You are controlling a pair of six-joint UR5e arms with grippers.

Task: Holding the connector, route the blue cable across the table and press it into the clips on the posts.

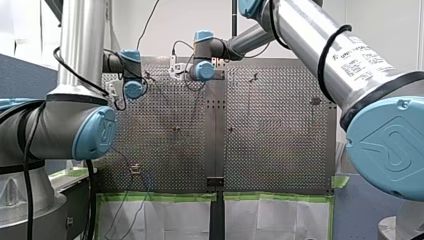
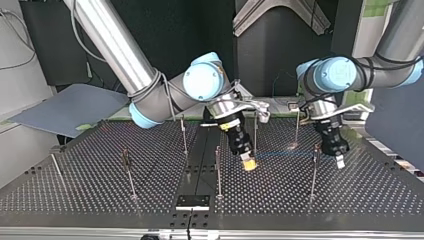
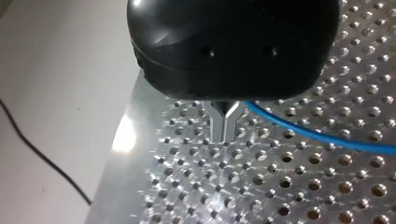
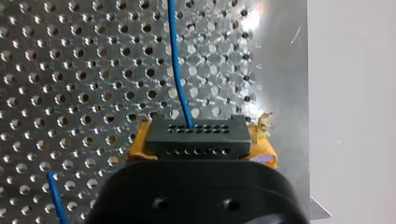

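Blue cable [image 4: 179, 70] looks thin, likely light and limp; steer it by the rigid connector [image 4: 194, 135].
Your right fingers [image 4: 135, 147] clamp the connector over the surface [image 4: 70, 70]. Your left fingers [image 3: 216, 122] are closed, cable just beside; pinched or not, unclear.

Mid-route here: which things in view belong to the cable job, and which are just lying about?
Part of the job:
blue cable
black connector, held in my right gripper
my left gripper, beside the cable
clip posts
perforated table

Just lying about:
grey sheet beside the table
green tape along the table's edge
black wire off the table
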